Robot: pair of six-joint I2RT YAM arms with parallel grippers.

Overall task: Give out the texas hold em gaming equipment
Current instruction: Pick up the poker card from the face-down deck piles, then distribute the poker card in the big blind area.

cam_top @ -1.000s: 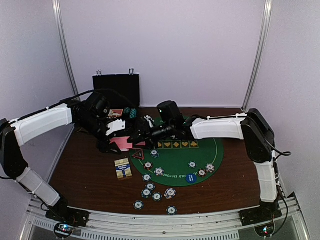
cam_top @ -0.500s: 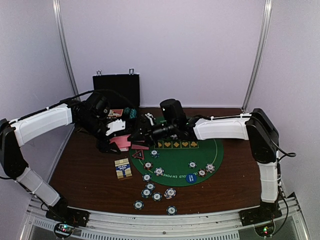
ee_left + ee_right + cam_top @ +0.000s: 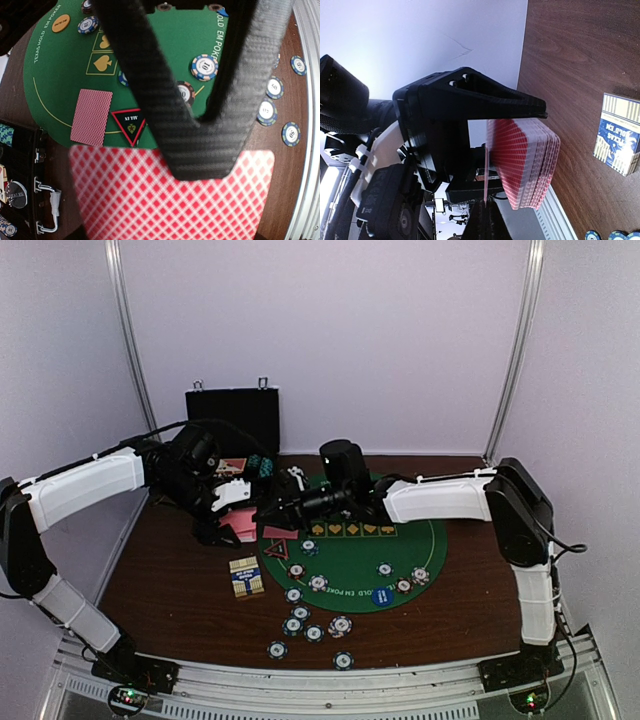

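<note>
My left gripper [image 3: 228,520] is shut on a deck of pink-red-backed playing cards [image 3: 170,200] and holds it above the table at the green mat's left edge. In the right wrist view the deck [image 3: 525,165] shows side-on. My right gripper [image 3: 485,209] is shut on a single card [image 3: 485,175], seen edge-on beside the deck. In the top view it [image 3: 272,512] is right next to the deck [image 3: 245,527]. One card [image 3: 91,116] lies face down on the mat beside the red-edged triangle [image 3: 129,125]. Several striped chips [image 3: 315,583] lie on the mat's near part and in front of it.
The black hinged case [image 3: 232,420] stands open at the back left. A card box [image 3: 246,576] lies left of the green mat [image 3: 400,545]. A blue disc [image 3: 382,596] and an orange disc [image 3: 61,22] lie on the mat. More chips [image 3: 343,660] lie near the front rail.
My right gripper has risen a little and closed beside the deck held by the left gripper. The left arm and the deck have stayed in place.
</note>
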